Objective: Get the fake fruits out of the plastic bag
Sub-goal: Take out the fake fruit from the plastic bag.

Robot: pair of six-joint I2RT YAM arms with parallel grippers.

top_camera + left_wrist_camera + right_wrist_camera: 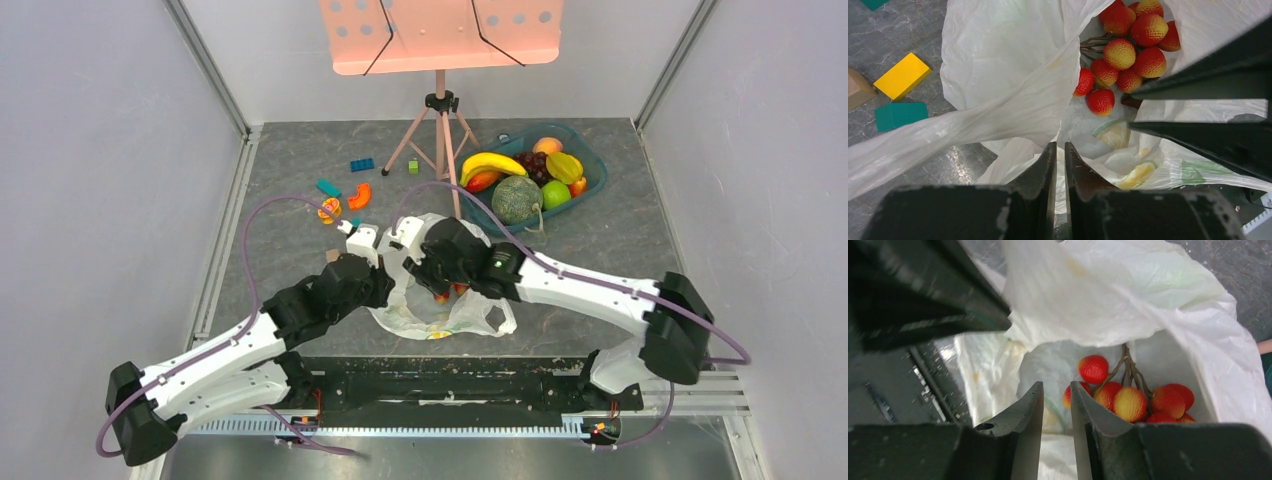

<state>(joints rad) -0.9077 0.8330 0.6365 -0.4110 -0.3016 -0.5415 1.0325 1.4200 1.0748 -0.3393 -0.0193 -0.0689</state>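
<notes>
The plastic bag (470, 315) lies crumpled at the near middle of the table, its mouth held open. Inside it lies a cluster of small red-pink balls (441, 296) on brown stems, clear in the left wrist view (1128, 50) and the right wrist view (1130, 402). My left gripper (1060, 146) is shut on the bag's film (1008, 50) at its left rim. My right gripper (1056, 390) is narrowly open over the bag's mouth (1108, 290), just left of the balls and not touching them. A yellow banana bunch (490, 162) lies in the teal bin.
A teal bin (590, 165) at the far right holds a netted melon (516, 198), dark grapes and other fruits. A tripod stand (440, 130) rises behind the bag. Toy blocks (345, 190) lie at the far left; yellow (902, 76) and green (900, 116) blocks lie beside the bag.
</notes>
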